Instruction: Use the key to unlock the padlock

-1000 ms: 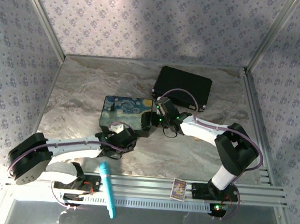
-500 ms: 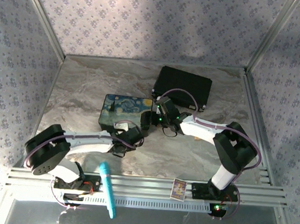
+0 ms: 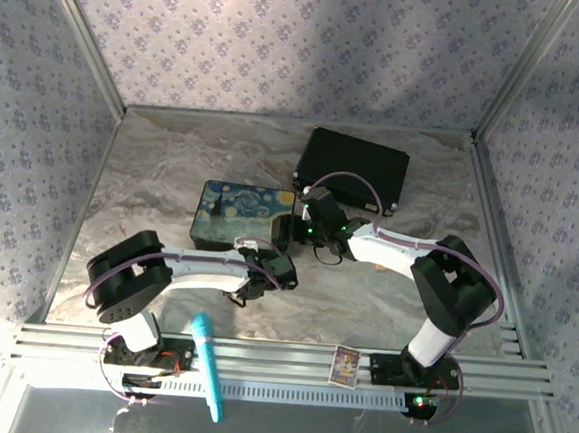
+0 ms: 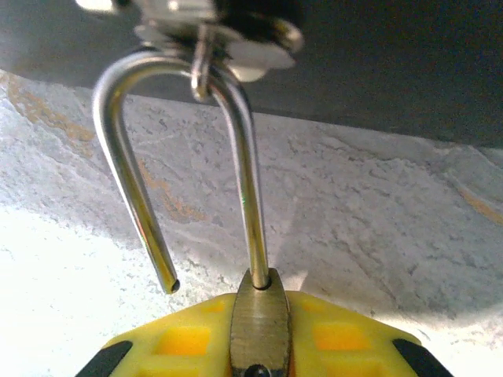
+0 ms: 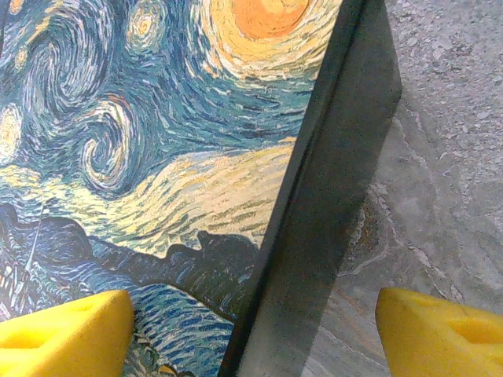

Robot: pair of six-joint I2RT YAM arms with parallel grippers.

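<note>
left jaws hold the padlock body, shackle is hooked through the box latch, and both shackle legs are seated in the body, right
Not quite: one shackle leg hangs free outside the padlock body; only the other is seated, as the left wrist view shows. The left jaws do hold the body, and the shackle hooks through the box latch.

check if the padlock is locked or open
Open: the padlock has one leg of its shackle ending free beside the brass body, the other leg seated in it.
</note>
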